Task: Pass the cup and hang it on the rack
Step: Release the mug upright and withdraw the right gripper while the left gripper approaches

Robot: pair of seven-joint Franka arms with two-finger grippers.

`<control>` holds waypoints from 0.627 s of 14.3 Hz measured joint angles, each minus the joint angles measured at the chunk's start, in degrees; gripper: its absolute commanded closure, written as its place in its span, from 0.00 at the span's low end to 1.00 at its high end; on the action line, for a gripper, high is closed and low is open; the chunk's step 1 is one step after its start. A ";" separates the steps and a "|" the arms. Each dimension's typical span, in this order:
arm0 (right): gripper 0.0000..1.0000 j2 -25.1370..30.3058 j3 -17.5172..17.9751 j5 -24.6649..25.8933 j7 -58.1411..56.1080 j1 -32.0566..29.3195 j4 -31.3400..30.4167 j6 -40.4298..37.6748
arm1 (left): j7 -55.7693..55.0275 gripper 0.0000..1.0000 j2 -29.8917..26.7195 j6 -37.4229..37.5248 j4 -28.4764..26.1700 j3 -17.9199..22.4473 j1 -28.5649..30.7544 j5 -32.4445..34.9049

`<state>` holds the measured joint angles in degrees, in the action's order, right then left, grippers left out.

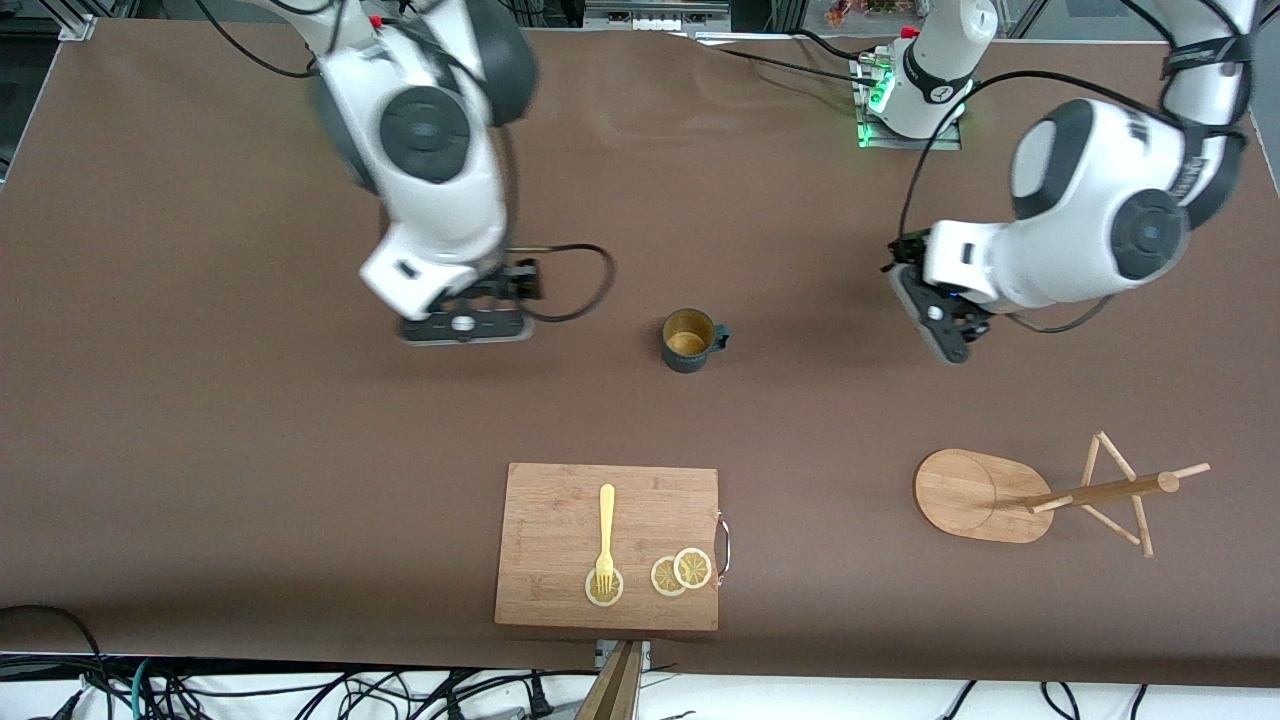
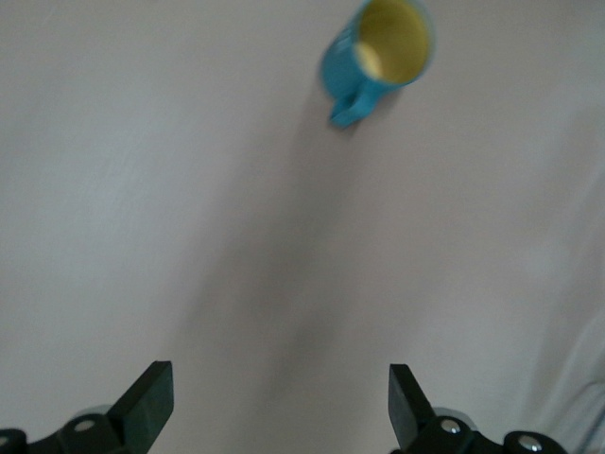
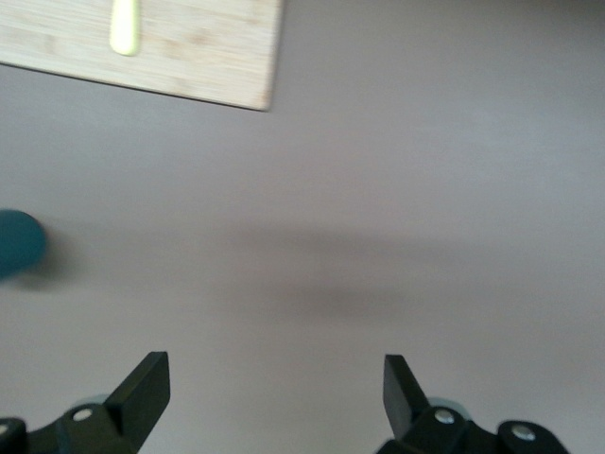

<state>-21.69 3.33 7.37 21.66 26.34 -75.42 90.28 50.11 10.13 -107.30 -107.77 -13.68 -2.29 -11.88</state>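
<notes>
Nearest to the front camera lies a rectangular wooden cutting board [image 1: 607, 546] on the brown worktop [image 1: 200, 450]. On the board a yellow fork [image 1: 605, 540] lies with its tines on one lemon slice [image 1: 604, 588], and two more lemon slices [image 1: 681, 572] lie beside it, overlapping each other, close to the board's metal handle [image 1: 723, 546].

Over the worktop toward the right arm's end hangs the right gripper [image 1: 465, 325]. Its two dark fingers [image 3: 142, 388] stand wide apart and hold nothing; only bare worktop shows between them in the right wrist view. A corner of the cutting board and the edge of the cup also appear in that view.

The cup [image 1: 689, 341] stands upright on the worktop, about in the middle between the two grippers and farther from the front camera than the cutting board. It is dark teal with a yellowish inside, and its loop handle points toward the left arm's end of the worktop. Nothing touches it.

The left gripper [image 1: 940, 325] hangs over the worktop toward the left arm's end, well apart from the cup. Its fingers [image 2: 146, 402] are also spread wide and empty, and the cup shows farther off in the left wrist view.

The rack [image 1: 1040, 495] stands nearer to the front camera than the left gripper, with an oval wooden base, a central post and thin pegs. No cup hangs on it.
</notes>
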 measured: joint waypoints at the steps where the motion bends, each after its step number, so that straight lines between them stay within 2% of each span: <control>1: 0.00 2.10 -2.21 -0.92 -4.65 -1.01 -0.91 -1.58 | 2.18 0.00 -0.05 -2.98 -1.22 -2.26 -0.05 0.00; 4: 0.00 6.84 -11.77 -6.17 -17.49 -2.35 -4.09 -3.64 | 9.01 0.00 -0.25 -12.28 -6.06 -6.36 -0.08 -1.16; 5: 0.00 8.11 -13.27 -6.68 -21.22 -4.02 -5.36 -3.88 | 12.13 0.00 -0.31 -15.14 -8.19 -6.60 -0.07 -3.74; 9: 0.00 12.10 -13.45 -6.91 -31.38 -13.44 -9.88 -3.87 | 27.62 0.00 -0.36 -25.44 -16.80 -6.46 0.55 -18.38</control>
<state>-9.58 -10.12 0.46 -9.73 12.89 -85.30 86.41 77.73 9.78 -132.74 -124.58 -20.15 -1.74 -30.27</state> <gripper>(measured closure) 0.000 0.000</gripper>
